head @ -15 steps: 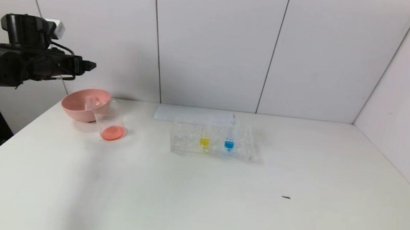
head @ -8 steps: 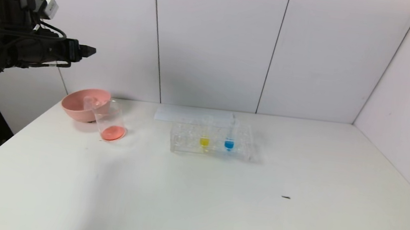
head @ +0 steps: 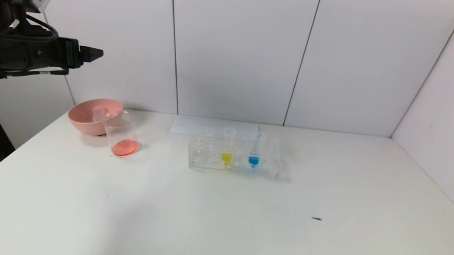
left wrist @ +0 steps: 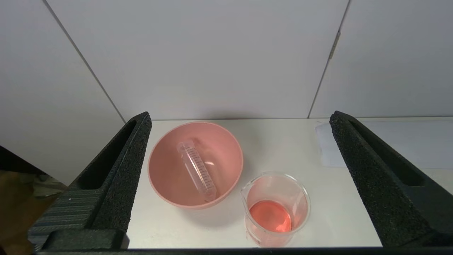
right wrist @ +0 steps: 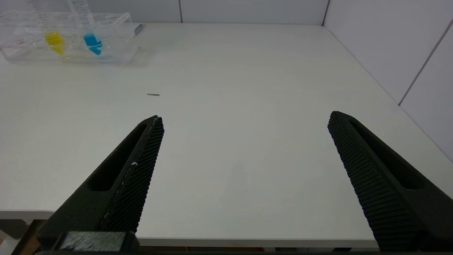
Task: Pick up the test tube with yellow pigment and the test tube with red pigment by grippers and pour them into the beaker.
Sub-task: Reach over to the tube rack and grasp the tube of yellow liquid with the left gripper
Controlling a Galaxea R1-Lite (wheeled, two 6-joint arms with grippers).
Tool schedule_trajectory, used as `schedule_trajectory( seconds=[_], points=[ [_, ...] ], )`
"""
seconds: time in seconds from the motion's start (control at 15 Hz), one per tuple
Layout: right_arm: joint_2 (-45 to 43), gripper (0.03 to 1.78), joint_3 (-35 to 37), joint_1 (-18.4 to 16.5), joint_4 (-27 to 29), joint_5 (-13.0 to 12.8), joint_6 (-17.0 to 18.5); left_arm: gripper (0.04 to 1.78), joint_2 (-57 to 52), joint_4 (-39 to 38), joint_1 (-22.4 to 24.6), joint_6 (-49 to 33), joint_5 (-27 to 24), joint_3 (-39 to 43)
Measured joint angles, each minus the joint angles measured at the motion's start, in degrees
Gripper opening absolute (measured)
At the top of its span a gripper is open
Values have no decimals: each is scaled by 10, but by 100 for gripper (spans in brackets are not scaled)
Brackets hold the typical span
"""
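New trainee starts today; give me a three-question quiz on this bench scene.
1. True or false: the beaker holds red liquid.
2. Which coloured tubes stand in the rack? A) yellow and blue B) red and blue C) red and yellow
3. What lies in the pink bowl?

Key: 1 true. 2 A: the test tube with yellow pigment beside the blue tube. 3 an empty test tube.
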Motion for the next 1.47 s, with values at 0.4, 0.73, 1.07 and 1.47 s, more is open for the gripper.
schedule_trajectory(
  seconds=[0.4, 0.73, 1.07, 1.47],
  points=[
    [0, 170, 0, 0, 0, 0, 0, 176, -67, 0, -36, 0, 0, 73],
    [0, 170, 0, 0, 0, 0, 0, 176, -85, -1, -52, -3, -2, 100],
    [0, 170, 0, 0, 0, 0, 0, 176, -99, -1, -87, -5, 7, 132],
    [0, 170, 0, 0, 0, 0, 0, 176, -100, -53, -167, -3, 60, 176]
  ],
)
